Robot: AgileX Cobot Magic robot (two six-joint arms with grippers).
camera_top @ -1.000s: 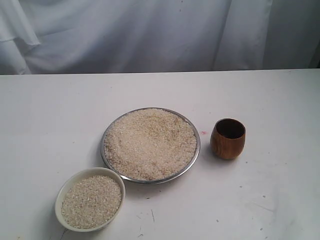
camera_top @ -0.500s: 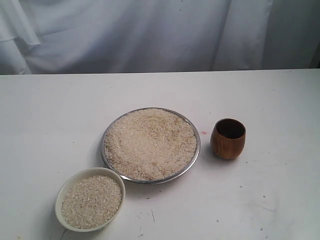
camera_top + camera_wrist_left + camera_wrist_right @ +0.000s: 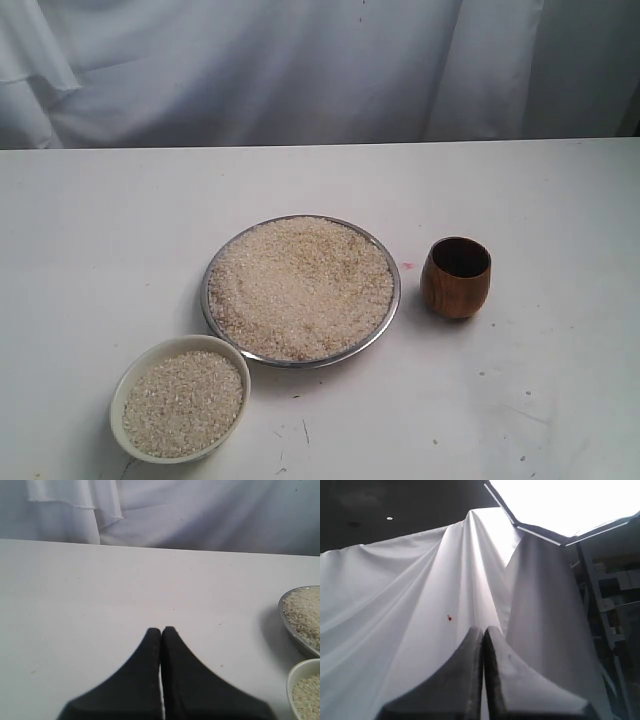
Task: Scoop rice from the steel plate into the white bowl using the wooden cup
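Watching the table (image 3: 560,400) over this last second, I see no change at all. The wide, shiny round steel plate (image 3: 397,292), its heap of small pale beige rice (image 3: 300,288), the small cream-white bowl (image 3: 185,341) and the glossy reddish-brown wooden cup (image 3: 456,285) show no shift in place, tilt or fill.

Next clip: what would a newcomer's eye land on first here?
The steel plate, heaped with rice, fills the centre of the exterior view. The white bowl, also holding rice, stands close at its near left; the upright wooden cup stands apart at its right. Left pincer and right pincer are shut.
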